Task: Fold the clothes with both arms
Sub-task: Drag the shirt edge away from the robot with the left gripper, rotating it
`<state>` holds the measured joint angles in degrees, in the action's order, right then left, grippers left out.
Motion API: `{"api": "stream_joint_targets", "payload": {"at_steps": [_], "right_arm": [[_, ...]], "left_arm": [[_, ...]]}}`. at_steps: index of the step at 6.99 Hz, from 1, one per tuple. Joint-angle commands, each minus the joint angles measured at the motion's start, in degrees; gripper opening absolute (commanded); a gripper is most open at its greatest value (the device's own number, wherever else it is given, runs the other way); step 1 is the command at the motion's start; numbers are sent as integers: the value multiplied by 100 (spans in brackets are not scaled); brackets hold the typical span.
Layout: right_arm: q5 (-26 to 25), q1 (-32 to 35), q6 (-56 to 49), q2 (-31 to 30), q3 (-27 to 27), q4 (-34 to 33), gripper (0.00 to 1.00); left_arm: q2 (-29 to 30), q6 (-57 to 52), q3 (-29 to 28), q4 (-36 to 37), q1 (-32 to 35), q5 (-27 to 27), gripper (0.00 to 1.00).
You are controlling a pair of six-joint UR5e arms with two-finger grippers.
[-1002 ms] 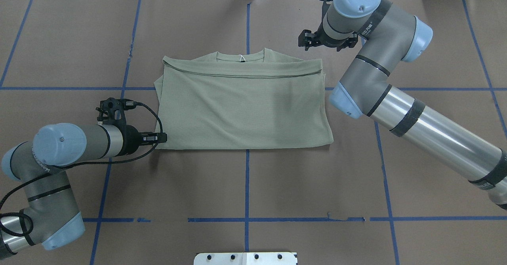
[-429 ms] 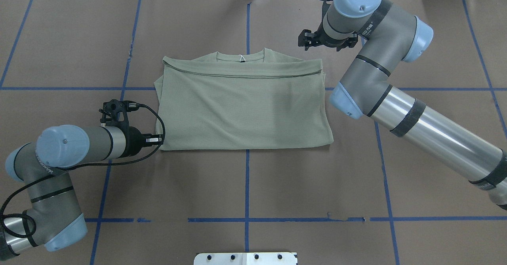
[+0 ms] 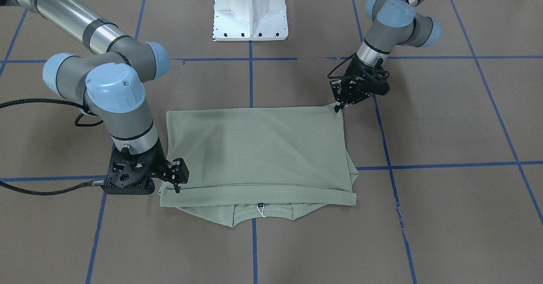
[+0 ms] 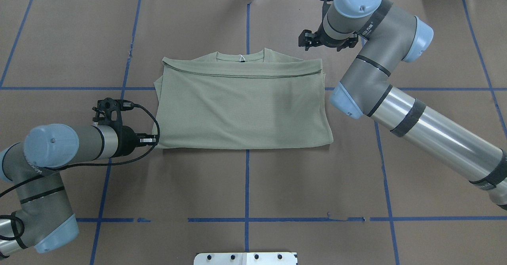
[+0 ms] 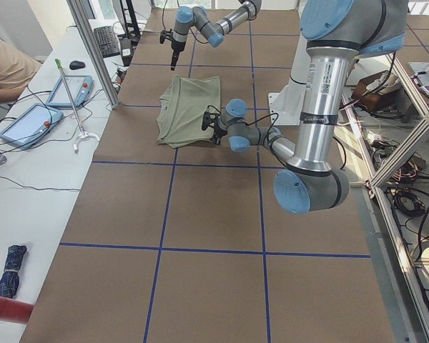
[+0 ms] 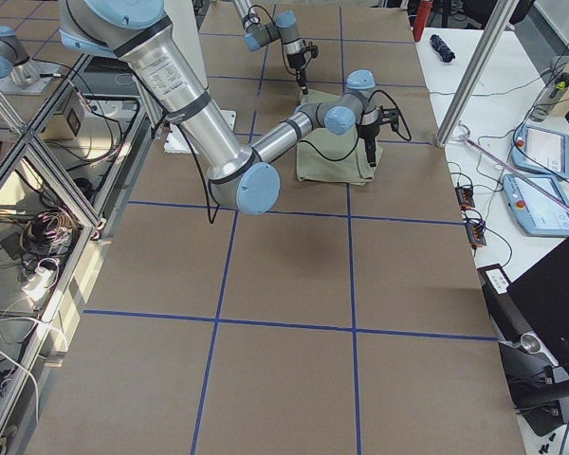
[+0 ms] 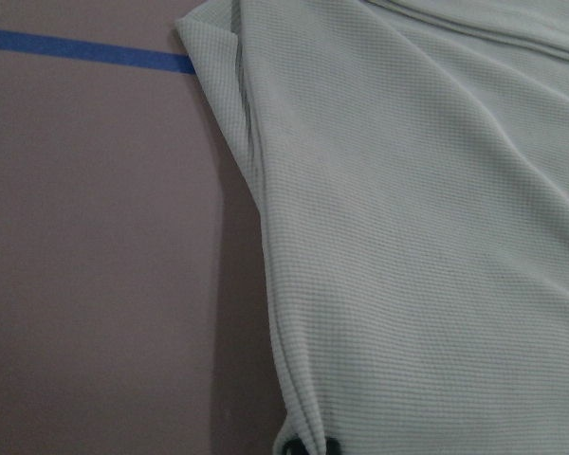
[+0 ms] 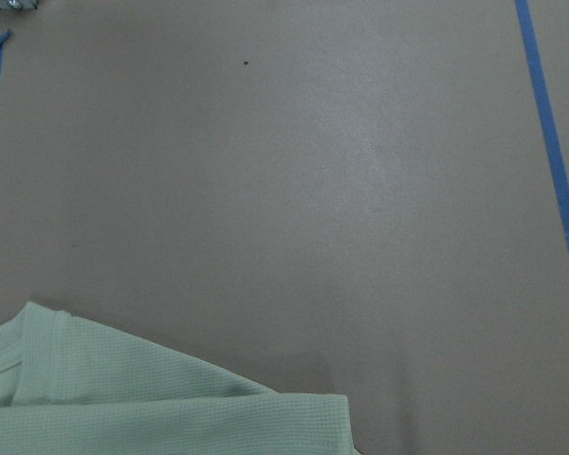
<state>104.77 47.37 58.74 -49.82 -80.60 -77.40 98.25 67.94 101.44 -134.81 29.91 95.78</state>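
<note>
The sage-green long-sleeved knit shirt lies folded into a flat rectangle in the middle of the brown paper-covered table, which is marked with blue tape lines. Its round ribbed neckline and white tag loop peek out along the edge farthest from the robot. The left gripper reaches in low and meets the shirt's near corner on the robot's left. Its fingers look narrow there, and they pinch the fabric. The right gripper points down at the far corner on the robot's right, by the folded hem. Its jaws are apart, and it does not touch the cloth.
</note>
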Motion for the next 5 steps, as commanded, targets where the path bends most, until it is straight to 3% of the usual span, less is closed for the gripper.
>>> {"api": "stream_joint_targets", "payload": {"at_steps": [1, 2, 5], "right_arm": [[0, 0, 15, 7, 0, 6, 100], [0, 0, 32, 7, 0, 6, 100], [0, -9, 94, 7, -61, 6, 100]], "left_arm": [[1, -1181, -516, 42, 828, -24, 0], [463, -1647, -1095, 60, 1311, -33, 0], [2720, -2564, -3870, 33, 2412, -51, 0]]}}
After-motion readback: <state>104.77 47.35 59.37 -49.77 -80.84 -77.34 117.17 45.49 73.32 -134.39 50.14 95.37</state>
